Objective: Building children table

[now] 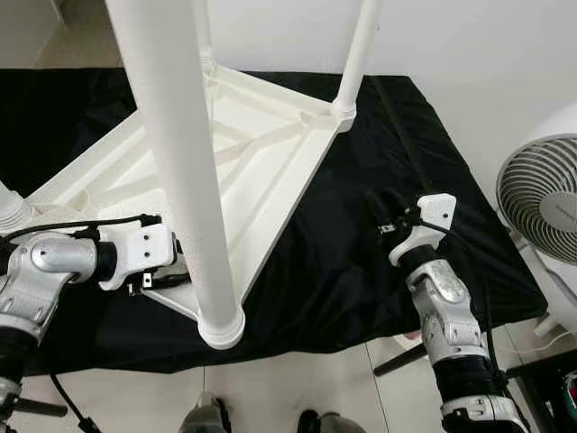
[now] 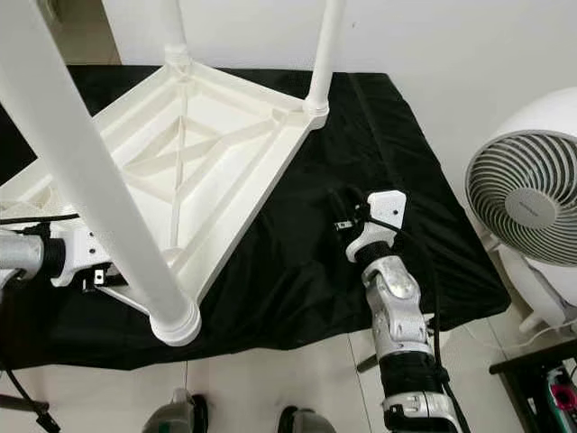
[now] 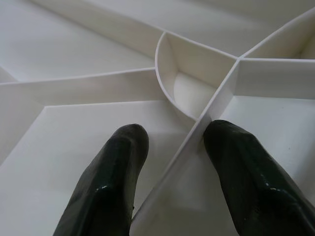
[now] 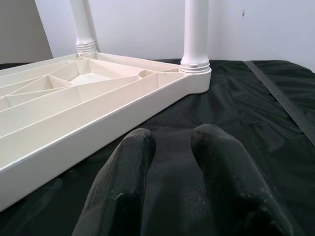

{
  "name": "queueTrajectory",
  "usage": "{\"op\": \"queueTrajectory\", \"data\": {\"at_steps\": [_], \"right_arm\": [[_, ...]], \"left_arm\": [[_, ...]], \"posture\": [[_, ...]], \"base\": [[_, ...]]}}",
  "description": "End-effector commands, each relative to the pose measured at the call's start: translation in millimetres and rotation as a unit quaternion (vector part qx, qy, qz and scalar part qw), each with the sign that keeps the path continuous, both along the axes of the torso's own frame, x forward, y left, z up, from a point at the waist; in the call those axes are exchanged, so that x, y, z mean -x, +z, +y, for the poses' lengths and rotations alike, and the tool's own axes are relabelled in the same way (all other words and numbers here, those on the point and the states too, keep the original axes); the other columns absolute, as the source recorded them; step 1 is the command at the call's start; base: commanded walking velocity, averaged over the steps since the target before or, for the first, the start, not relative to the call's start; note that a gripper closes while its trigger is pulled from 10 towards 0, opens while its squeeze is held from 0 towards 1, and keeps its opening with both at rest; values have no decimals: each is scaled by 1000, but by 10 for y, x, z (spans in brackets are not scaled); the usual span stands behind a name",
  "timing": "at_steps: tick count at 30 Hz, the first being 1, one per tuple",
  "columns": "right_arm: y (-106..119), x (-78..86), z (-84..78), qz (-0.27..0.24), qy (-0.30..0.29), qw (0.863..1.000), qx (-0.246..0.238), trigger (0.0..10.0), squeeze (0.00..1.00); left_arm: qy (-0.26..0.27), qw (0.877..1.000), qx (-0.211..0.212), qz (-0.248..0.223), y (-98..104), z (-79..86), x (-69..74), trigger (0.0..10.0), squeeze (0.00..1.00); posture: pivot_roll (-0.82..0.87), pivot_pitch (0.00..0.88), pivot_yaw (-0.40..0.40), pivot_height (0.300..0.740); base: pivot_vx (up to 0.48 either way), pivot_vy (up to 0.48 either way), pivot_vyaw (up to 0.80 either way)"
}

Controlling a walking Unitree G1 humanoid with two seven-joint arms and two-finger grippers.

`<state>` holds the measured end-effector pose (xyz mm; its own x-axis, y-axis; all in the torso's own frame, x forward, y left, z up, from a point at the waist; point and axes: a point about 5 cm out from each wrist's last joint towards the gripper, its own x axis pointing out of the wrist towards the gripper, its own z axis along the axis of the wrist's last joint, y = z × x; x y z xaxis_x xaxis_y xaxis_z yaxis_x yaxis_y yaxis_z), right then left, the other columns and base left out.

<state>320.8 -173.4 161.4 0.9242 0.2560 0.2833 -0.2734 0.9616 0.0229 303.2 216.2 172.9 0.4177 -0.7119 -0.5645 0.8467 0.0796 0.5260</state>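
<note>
The left end effector point(image 1: 167, 271) reaches in over the near corner of the upturned children's table point(image 1: 261, 144), beside the nearest table leg point(image 1: 185, 171). In the left wrist view its two black fingers point(image 3: 110, 187) stand moderately apart, straddling a thin white rib point(image 3: 182, 157) on the underside of the tabletop, one finger on each side; whether they press on the rib cannot be told.

The table lies upside down on a black cloth point(image 1: 361, 244) that covers the worktop, its ribbed underside facing up and its white legs rising from the corners. A second leg point(image 1: 356, 54) stands at the far corner, and the right wrist view shows another leg point(image 4: 81, 24) beyond it.

The right end effector point(image 1: 386, 209) hovers low over the black cloth, clear of the table's long edge and on the side toward the fan. Its fingers point(image 4: 123, 182) are narrowly parted and hold nothing, pointing toward the far corner leg.

A white electric fan point(image 1: 545, 194) stands on the floor past the cloth's edge, well apart from the table.
</note>
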Motion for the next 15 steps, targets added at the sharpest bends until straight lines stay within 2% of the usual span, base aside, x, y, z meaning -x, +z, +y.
{"op": "queueTrajectory", "data": {"at_steps": [1,5,6,8,9,15], "right_arm": [[-7,32,-30,-5,-9,1000,2,10000,0],[-9,34,-32,-5,-10,1000,2,10000,0],[-10,36,-33,-5,-12,1000,2,10000,0],[-11,38,-34,-5,-13,1000,2,10000,0],[-19,44,-40,-5,-16,1000,2,10000,0],[-20,45,-38,-5,-18,1000,2,10000,0]], "left_arm": [[-20,999,-13,36,-118,-55,10,10000,0],[-23,999,-10,41,-119,-68,3,10000,0],[-26,999,-6,42,-116,-79,-4,2118,0],[-27,999,1,45,-106,-88,-12,2118,0],[-28,999,13,44,-64,-103,-37,0,0],[-31,999,14,40,-42,-106,-60,0,0]], "posture": [[128,126,-15,740],[128,126,-15,740],[127,126,-13,740],[126,126,-11,740],[126,125,-9,740],[126,124,-7,740]], "base": [[0,0,0],[0,0,0],[0,0,0],[0,0,0],[0,0,0],[0,0,0]]}}
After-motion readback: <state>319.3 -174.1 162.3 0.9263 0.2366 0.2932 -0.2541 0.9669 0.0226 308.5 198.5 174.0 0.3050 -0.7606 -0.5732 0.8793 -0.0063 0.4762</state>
